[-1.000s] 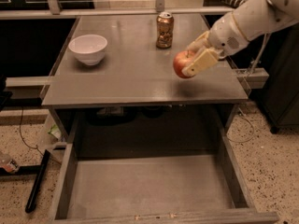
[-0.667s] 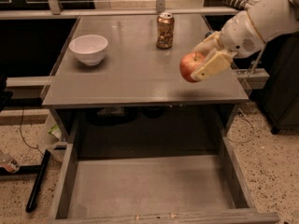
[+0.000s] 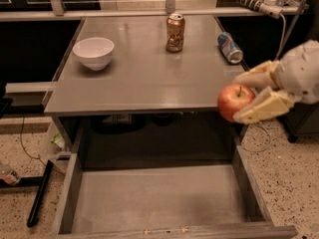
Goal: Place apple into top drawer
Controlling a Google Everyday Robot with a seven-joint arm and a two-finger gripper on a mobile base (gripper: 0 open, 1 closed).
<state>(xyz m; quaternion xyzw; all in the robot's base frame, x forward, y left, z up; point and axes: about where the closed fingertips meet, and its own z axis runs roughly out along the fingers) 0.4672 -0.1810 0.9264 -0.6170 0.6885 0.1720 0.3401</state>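
Gripper [image 3: 238, 99] around apple [image 3: 232, 102] (arm cropped) above top drawer [image 3: 159, 199]

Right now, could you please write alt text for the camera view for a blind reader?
The gripper holds the apple between its fingers by the table's front right corner, with the top drawer open and bare below. On the table stand a white bowl and a brown can; a blue can lies on its side.

White bowl [image 3: 93, 52], upright can [image 3: 175, 32] and toppled can [image 3: 230, 47] on table [image 3: 144, 86].
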